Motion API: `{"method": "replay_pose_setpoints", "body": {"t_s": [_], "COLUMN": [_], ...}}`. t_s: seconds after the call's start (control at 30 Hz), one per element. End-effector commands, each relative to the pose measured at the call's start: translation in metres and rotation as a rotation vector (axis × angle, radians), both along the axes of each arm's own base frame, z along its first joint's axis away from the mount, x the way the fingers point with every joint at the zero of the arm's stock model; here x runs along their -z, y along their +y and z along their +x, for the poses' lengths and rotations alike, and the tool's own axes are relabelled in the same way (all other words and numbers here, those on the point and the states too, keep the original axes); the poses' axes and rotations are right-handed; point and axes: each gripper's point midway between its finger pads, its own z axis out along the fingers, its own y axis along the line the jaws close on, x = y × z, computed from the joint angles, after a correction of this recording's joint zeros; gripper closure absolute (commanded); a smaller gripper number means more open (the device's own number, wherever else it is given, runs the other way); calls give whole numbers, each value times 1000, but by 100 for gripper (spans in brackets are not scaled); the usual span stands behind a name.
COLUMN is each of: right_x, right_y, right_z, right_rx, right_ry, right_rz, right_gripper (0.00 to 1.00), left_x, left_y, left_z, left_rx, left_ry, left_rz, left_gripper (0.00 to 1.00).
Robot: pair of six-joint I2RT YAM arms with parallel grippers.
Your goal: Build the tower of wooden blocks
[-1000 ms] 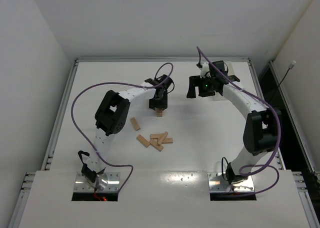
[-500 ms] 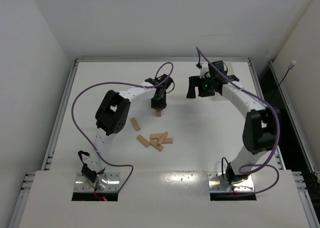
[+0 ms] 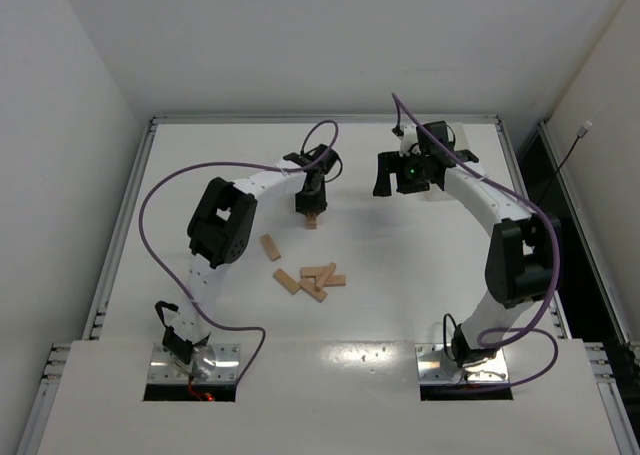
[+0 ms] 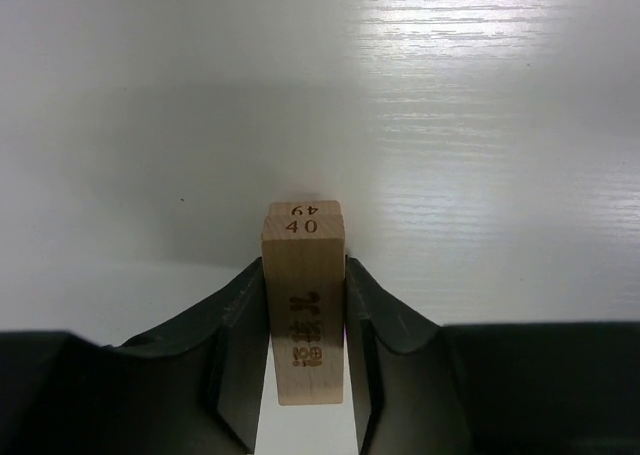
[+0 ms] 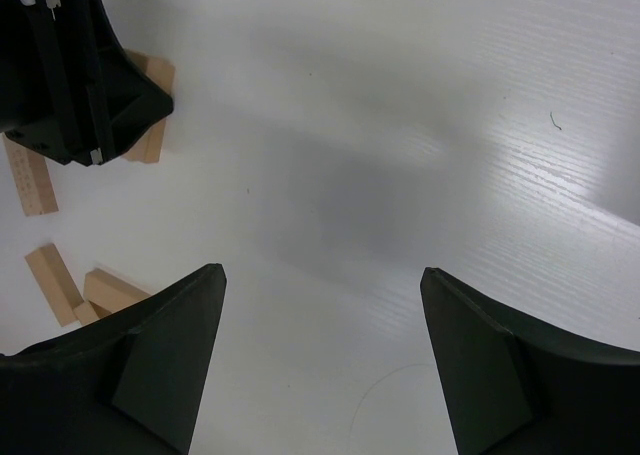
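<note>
One wood block [image 4: 304,325] clamped in left tool [image 4: 303,275], long axis pointing straight out ahead; right tool [image 5: 320,272] spread apart.

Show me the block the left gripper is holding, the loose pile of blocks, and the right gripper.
held block [image 4: 304,315], left wrist view, on its printed face between the fingers.
pile of blocks [image 3: 316,275], top external view, on a block mid-cluster.
right gripper [image 5: 322,275], right wrist view, midway between its open fingertips.
</note>
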Motion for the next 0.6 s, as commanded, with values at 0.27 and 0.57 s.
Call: {"method": "replay_pose_setpoints", "body": {"t_s": [0.27, 0.57], "right_x": [-21, -20], "right_y": [10, -1], "right_z": [12, -6], "right_rx": [-33, -17], "right_ry": [-67, -111], "right_rz": [29, -21], "right_gripper": [24, 24], "left_x": [14, -51], "left_y": [6, -14], "left_z": [-7, -21], "left_rx": [-10, 73], "left_ry": [33, -102], "left_rz": [3, -71], "left_gripper": [10, 1]}}
